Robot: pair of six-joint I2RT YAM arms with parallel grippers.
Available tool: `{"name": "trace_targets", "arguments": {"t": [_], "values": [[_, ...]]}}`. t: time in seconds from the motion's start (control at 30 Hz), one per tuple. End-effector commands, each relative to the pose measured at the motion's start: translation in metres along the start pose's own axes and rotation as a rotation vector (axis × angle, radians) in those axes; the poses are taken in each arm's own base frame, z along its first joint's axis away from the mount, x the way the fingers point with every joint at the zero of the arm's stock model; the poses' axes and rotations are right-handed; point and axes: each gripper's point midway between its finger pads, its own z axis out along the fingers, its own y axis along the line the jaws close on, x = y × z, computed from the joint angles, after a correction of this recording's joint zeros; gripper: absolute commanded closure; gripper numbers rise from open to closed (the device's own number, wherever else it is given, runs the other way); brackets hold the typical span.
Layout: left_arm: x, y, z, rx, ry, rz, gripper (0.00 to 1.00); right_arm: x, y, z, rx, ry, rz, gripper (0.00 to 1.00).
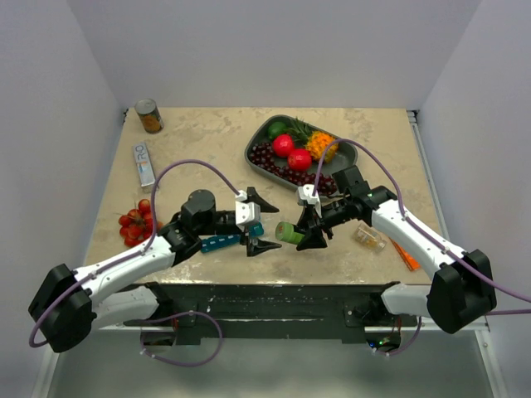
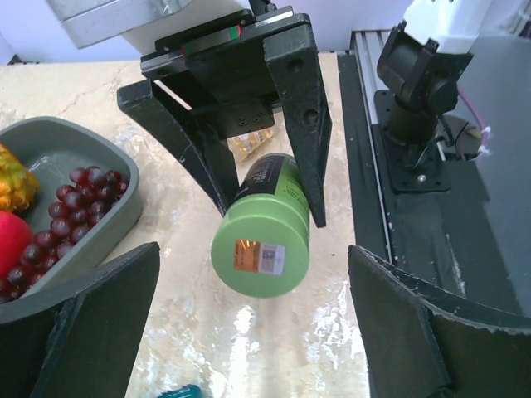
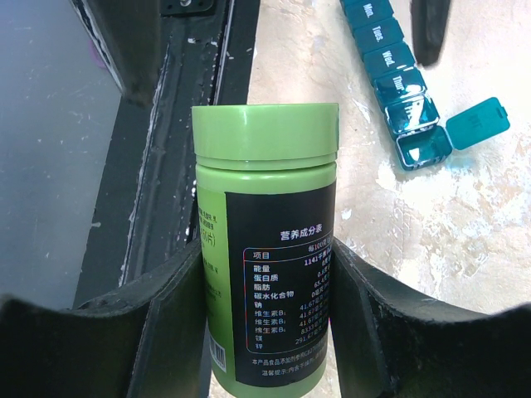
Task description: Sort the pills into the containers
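Note:
A green pill bottle [image 3: 265, 249] with a black label lies level above the table, lid on, with my right gripper [image 3: 265, 261] shut on its body. In the top view the bottle [image 1: 289, 232] points left from the right gripper [image 1: 312, 225]. My left gripper [image 1: 270, 225] is open just left of the lid, apart from it. From the left wrist the lid [image 2: 261, 245] faces me beyond the wide-open left gripper [image 2: 253, 332]. The teal containers strip [image 3: 397, 73] lies on the table with one end lid flipped open; the same strip [image 1: 220, 242] sits under my left arm. No pills show.
A dark grey tray [image 1: 259, 139] of fruit stands at the back centre. A can [image 1: 149, 116], a white remote-like stick [image 1: 144, 163] and cherry tomatoes [image 1: 137, 222] are on the left. A small clear packet [image 1: 369, 238] and an orange item [image 1: 405, 254] lie at the right.

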Motion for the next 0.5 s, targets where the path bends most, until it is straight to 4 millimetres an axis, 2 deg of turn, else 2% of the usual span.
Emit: {"name": "trace_targets", "arguments": {"t": [0.0,0.3,0.4,0.47], "values": [[-0.024,0.006,0.013,0.034,-0.041,0.154,0.01,-0.008,0.005,-0.001,-0.025,-0.032,-0.010,1.00],[-0.007,0.002,0.021,0.068,0.011,0.104,0.15,-0.008,0.005,-0.001,-0.025,-0.032,-0.010,1.00],[-0.001,0.005,0.023,0.062,0.033,0.089,0.26,-0.008,0.005,0.000,-0.025,-0.031,-0.012,1.00],[0.000,0.007,0.024,0.055,0.047,0.070,0.42,-0.007,0.005,0.000,-0.025,-0.030,-0.011,1.00]]}}
